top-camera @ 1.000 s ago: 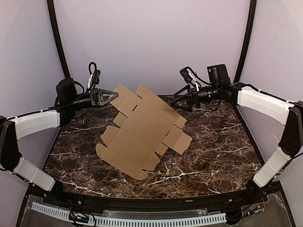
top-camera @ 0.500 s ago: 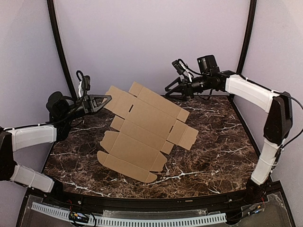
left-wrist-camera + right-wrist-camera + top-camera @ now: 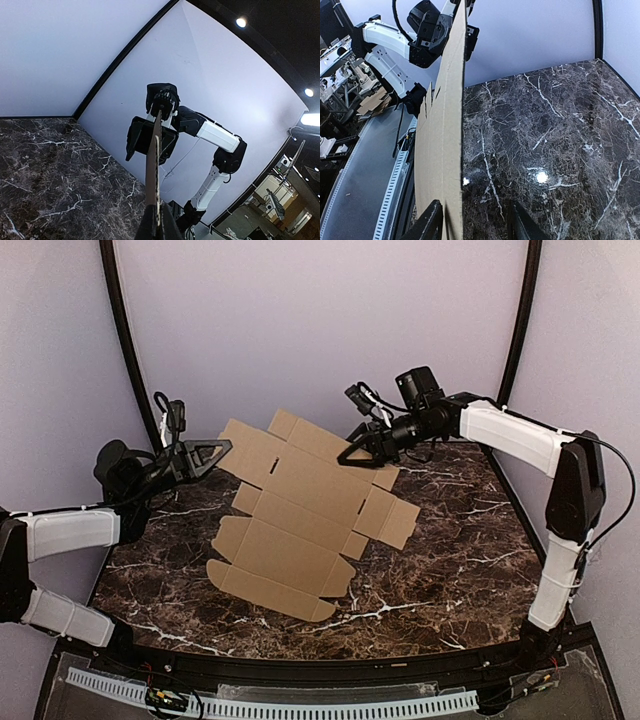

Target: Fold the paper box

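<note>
- Reaching in over the past second, the right arm [image 3: 510, 435] has brought its fingers from close by the paper box [image 3: 300, 520] to the sheet's far right edge. The left arm [image 3: 70, 530] has drawn back to the left and the sheet has shifted a little with it.
- Dark marble table [image 3: 460, 540], veined in white, lies beneath both arms.
- The paper box is an unfolded tan cardboard sheet with flaps and rounded tabs. It is held up on a slant above the middle of the table, far edge high and near edge low. Whether the near edge touches the marble cannot be told.
- The left arm stretches from the near left corner toward the sheet's far left corner. The right arm arches over the back right of the table.
- Left gripper [image 3: 222, 448] has its fingers together, clamped on that far left corner. Its wrist camera sees the card [image 3: 152, 165] edge-on, rising straight out of the closed fingers [image 3: 159, 227].
- Right gripper [image 3: 352, 453] has its fingers apart on either side of the sheet's far right edge. From its wrist camera the card [image 3: 442, 150] stands close against one finger [image 3: 427, 222], while bare marble shows between the card and the other finger [image 3: 522, 225].
</note>
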`<action>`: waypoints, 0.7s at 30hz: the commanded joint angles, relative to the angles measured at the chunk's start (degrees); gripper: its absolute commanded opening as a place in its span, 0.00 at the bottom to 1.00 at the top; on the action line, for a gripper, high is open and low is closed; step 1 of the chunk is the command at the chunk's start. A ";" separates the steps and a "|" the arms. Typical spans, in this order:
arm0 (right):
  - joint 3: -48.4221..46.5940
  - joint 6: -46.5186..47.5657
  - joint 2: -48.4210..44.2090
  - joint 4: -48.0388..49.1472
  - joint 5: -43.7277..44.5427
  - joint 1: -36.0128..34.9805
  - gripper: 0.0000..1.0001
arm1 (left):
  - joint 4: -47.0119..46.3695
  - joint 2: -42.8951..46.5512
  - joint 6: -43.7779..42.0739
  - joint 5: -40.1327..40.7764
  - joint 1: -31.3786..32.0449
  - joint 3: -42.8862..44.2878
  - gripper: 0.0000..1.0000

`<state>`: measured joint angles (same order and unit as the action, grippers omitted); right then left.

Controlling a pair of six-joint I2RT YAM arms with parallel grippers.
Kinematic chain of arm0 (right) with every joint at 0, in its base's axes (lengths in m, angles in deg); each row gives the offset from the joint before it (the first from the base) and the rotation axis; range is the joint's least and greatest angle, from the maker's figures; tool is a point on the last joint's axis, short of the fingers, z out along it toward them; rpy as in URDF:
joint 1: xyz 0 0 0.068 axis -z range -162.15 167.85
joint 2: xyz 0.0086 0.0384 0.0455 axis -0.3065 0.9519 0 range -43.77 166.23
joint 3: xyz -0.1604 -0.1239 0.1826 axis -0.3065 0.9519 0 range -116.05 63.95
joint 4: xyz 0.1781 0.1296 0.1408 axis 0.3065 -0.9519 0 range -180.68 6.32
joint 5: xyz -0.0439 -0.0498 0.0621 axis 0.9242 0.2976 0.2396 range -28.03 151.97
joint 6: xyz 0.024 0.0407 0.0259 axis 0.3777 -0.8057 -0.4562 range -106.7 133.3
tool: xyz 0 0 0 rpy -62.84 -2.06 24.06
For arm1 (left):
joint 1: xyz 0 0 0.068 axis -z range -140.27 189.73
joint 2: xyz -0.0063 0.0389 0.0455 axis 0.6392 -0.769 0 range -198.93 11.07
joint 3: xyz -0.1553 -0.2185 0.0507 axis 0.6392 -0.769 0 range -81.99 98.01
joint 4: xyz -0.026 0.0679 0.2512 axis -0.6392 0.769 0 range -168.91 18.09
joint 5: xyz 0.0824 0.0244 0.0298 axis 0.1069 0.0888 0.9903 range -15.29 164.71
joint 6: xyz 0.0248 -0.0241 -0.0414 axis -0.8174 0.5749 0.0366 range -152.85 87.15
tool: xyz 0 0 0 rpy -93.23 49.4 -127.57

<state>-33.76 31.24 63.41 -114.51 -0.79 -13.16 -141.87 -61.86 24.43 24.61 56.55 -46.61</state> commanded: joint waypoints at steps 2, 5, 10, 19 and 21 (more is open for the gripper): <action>-1.45 2.65 -0.14 -2.64 -2.53 -0.46 0.39 | -2.36 0.85 0.11 -1.37 -0.17 -0.22 0.01; -1.27 2.94 -0.47 -3.04 -2.46 -0.48 0.36 | -1.51 0.89 -0.57 -1.60 -0.16 -0.33 0.01; -1.17 4.17 -1.14 -4.94 -2.13 -0.49 0.31 | 0.21 1.15 -2.08 -2.40 -0.09 -0.72 0.01; -1.08 5.60 -2.16 -7.25 -1.38 -0.94 0.14 | 1.18 0.38 -3.27 -2.80 -0.19 -1.12 0.01; -1.16 5.81 -2.10 -7.55 -1.25 -1.14 0.06 | 0.96 0.21 -3.21 -2.88 -0.21 -1.10 0.01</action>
<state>-33.81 34.93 63.39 -120.08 0.02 -13.66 -140.56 -61.88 21.98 23.03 56.55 -47.00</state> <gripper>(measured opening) 0.116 0.011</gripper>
